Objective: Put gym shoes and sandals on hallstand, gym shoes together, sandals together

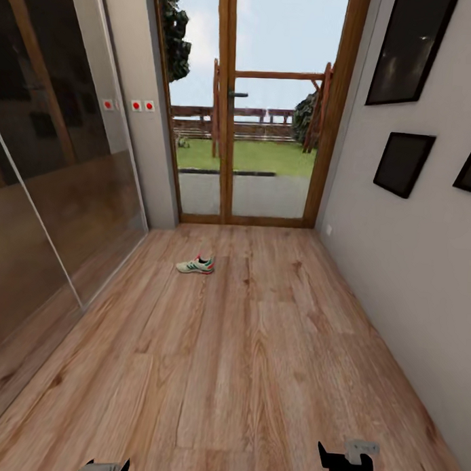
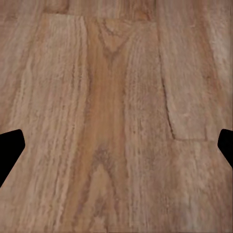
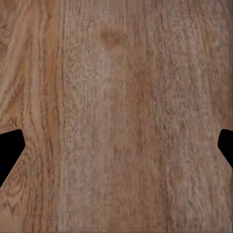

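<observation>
White gym shoe [image 1: 196, 265] lies well ahead of both grippers, fingers [image 2: 9, 150] spread empty over the corridor floor [image 1: 258, 372]; roll closer, then reach

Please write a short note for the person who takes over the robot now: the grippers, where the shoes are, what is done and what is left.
Left gripper: open, nothing between its fingers, above bare corridor floor.
Right gripper: open and empty too, over the same wood planks.
One gym shoe lies on the floor far ahead, near the glass door, slightly to the left, away from both arms.
The second gym shoe, the two sandals and the hallstand are not visible from here, so their places are unknown.
Done: nothing can be confirmed as placed.
Left: drive to the shoe, pick it up, find the others and the rack, arrange the pairs side by side.
</observation>
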Controlling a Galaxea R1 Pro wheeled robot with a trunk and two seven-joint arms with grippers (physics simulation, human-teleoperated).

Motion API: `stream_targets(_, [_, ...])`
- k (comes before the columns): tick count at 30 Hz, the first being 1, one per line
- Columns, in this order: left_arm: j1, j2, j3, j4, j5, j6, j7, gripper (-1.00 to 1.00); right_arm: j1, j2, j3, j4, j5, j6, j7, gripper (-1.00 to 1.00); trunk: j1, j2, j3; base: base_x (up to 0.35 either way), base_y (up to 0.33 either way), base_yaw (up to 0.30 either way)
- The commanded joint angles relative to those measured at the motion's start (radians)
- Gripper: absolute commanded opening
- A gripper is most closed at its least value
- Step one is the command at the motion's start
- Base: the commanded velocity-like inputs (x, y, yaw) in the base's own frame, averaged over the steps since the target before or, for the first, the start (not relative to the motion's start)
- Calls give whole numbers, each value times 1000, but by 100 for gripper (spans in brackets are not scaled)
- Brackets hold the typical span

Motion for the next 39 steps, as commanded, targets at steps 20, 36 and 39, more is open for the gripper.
stream_targets(20, [-1,2,8,0,10,0,-7,100,-1,-39,0,28,-10,-12,6,100,0,0,-1,279,-165,0])
stream_targets(36, [-1,3,9,1,10,0,-7,100,-1,-37,0,27,-12,-12,5,100,0,0,-1,279,-166,0])
stream_targets(39, [-1,3,9,0,10,0,-7,100,-1,-36,0,27,-12,-12,5,100,0,0,-1,278,-168,0])
